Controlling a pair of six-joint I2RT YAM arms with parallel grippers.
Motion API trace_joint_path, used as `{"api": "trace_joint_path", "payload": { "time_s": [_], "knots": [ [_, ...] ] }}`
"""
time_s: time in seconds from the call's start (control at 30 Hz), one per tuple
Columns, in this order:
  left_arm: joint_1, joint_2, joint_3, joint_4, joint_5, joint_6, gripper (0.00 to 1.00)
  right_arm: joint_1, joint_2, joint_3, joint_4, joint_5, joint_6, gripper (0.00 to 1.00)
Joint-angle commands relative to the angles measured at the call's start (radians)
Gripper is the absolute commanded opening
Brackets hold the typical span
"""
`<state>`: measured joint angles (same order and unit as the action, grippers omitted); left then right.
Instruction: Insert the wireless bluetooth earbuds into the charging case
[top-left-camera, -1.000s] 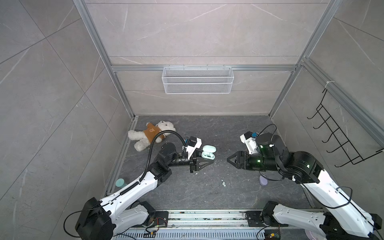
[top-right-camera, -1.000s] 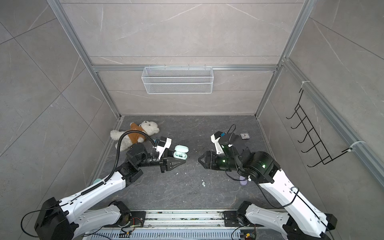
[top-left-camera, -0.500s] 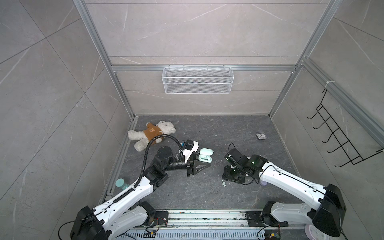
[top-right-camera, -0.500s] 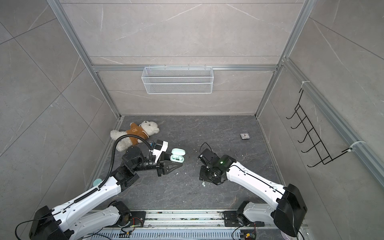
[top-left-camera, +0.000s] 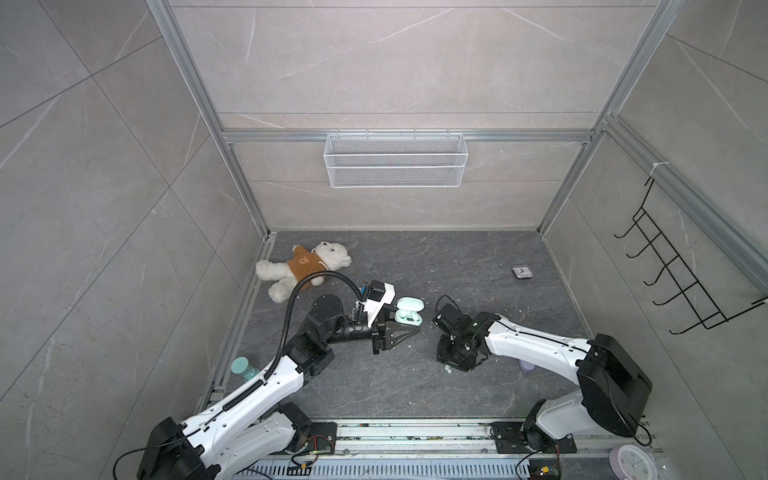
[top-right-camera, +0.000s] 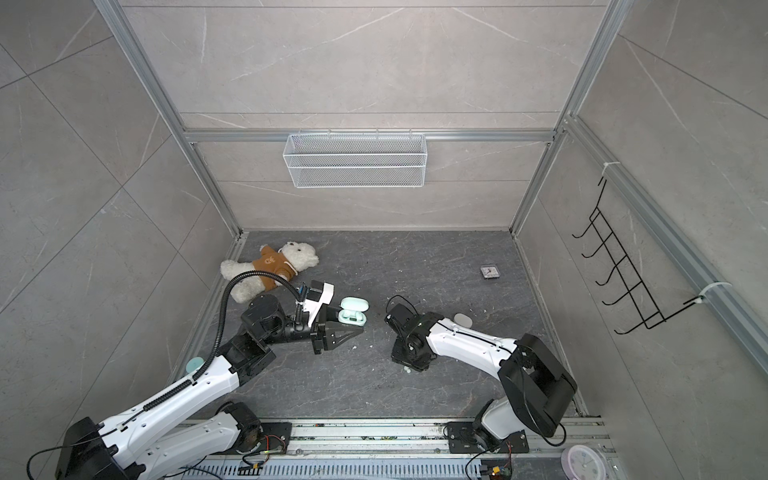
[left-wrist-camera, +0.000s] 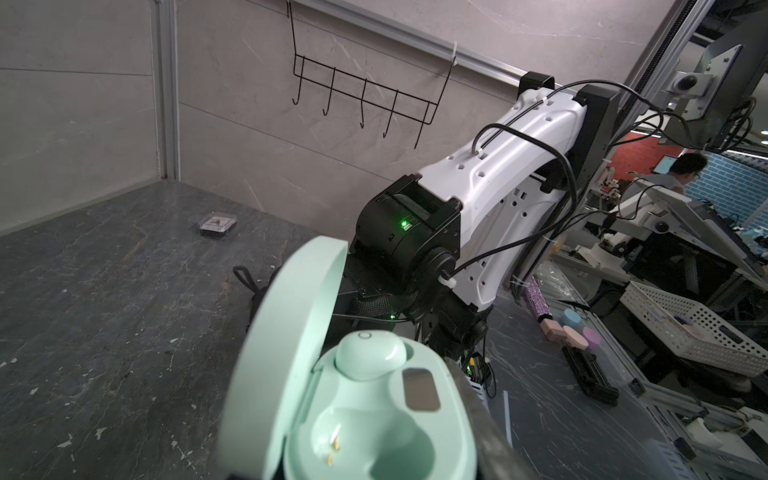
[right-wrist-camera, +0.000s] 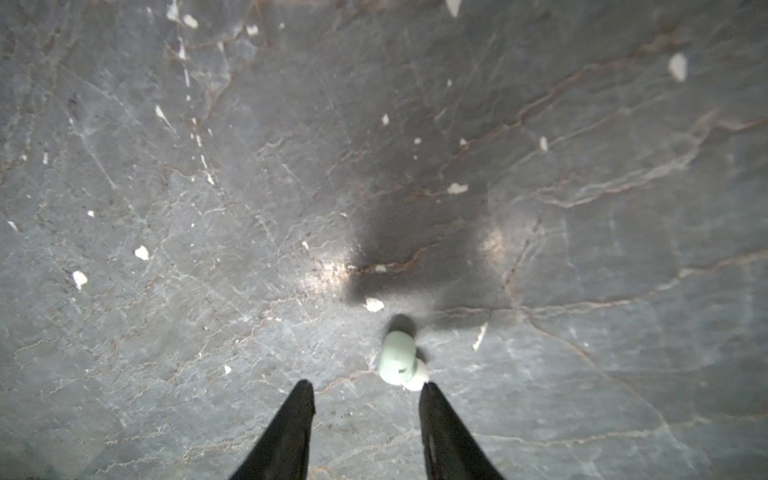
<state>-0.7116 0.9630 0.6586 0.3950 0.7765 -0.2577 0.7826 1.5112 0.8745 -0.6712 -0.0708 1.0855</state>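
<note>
Tiny mint-green plastic earbud (right-wrist-camera: 399, 363) on dark stone desk (right-wrist-camera: 166, 208), centre-right, just ahead of R fingers (right-wrist-camera: 440, 424), off-centre by one tip; those fingers apart. L fingers (top-left-camera: 397, 332) clamp open mint plastic charging case (left-wrist-camera: 374, 415), 1 socket empty. R arm nearer.

Charging case (left-wrist-camera: 361, 401) btm off-frame

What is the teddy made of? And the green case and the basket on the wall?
The teddy bear looks like soft plush: fuzzy white pile, brown cloth top. The charging case seems smooth matte plastic, mint green with soft highlights. The wall basket is thin white wire mesh, probably coated metal.
</note>
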Motion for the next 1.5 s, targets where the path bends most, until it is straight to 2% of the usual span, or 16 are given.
{"api": "trace_joint_path", "payload": {
  "time_s": [0.0, 0.7, 1.1, 1.23, 1.47],
  "knots": [
    [0.000, -0.023, -0.005, 0.025, -0.007, 0.020, 0.32, -0.008, 0.034, -0.005, 0.018, 0.017, 0.017, 0.44],
    [0.000, -0.027, 0.001, 0.010, -0.015, 0.024, 0.33, -0.017, 0.126, -0.005, -0.014, -0.007, -0.038, 0.33],
    [0.000, -0.029, 0.004, 0.004, -0.016, 0.023, 0.32, -0.017, 0.128, -0.012, -0.017, -0.005, -0.033, 0.17],
    [0.000, -0.022, 0.004, 0.007, -0.015, 0.024, 0.33, -0.018, 0.114, -0.011, -0.022, 0.001, -0.031, 0.11],
    [0.000, 0.002, 0.011, 0.028, -0.014, 0.031, 0.32, -0.027, -0.011, 0.006, -0.055, 0.030, -0.023, 0.09]
  ]
}}
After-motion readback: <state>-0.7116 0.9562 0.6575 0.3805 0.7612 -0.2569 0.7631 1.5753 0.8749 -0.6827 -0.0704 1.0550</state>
